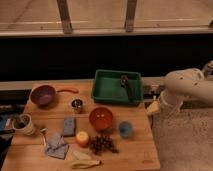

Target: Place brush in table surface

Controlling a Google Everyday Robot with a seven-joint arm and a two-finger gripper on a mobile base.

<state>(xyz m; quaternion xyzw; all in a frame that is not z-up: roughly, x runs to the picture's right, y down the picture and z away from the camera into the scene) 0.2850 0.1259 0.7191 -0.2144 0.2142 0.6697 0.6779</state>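
The brush (126,86), dark with a long thin handle, lies inside the green plastic bin (102,91) at the back of the table. The light-brown wooden table surface (137,147) spreads in front of the bin. My gripper (153,107) hangs at the end of the white arm (186,85), just off the table's right edge, to the right of the bin and apart from the brush.
On the table are a purple bowl (43,94), an orange stick (67,90), a metal cup (77,105), a red bowl (101,118), a blue sponge (69,126), a small blue cup (125,129), grapes (102,144), a banana (85,162) and a white mug (22,124).
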